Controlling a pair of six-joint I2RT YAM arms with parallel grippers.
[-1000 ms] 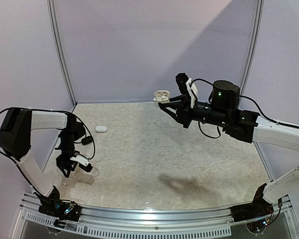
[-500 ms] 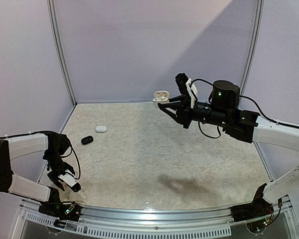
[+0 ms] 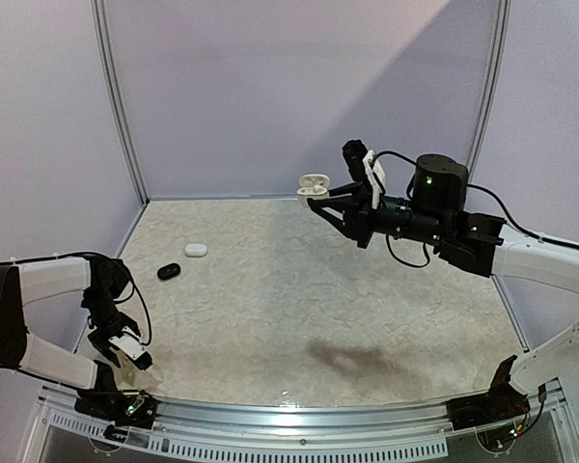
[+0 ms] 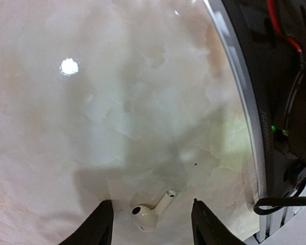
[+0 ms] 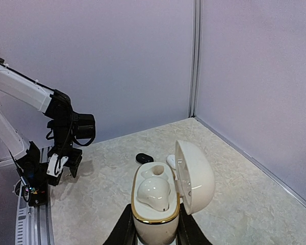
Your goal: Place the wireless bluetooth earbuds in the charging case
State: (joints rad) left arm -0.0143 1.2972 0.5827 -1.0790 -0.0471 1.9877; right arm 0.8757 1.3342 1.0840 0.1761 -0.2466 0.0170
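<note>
A white earbud (image 4: pixel 150 212) with a short stem lies on the table. My left gripper (image 4: pixel 150 227) is open and low over it, one finger on each side, not touching it. In the top view the left gripper (image 3: pixel 125 354) is at the near left corner. My right gripper (image 5: pixel 153 227) is shut on the open white charging case (image 5: pixel 154 212), held high in the air (image 3: pixel 314 183). One white earbud (image 5: pixel 154 195) sits in the case. The slot (image 5: pixel 156 170) beside it is empty. The lid (image 5: pixel 195 176) stands open at the back.
A black pill-shaped case (image 3: pixel 169 272) and a small white case (image 3: pixel 196 250) lie at the left back of the table. The metal front rail (image 4: pixel 245 102) and cables run close in front of the left gripper. Lilac walls enclose the table.
My left arm has shifted a little toward the near left corner and come down over the white earbud. The right arm has barely moved.
</note>
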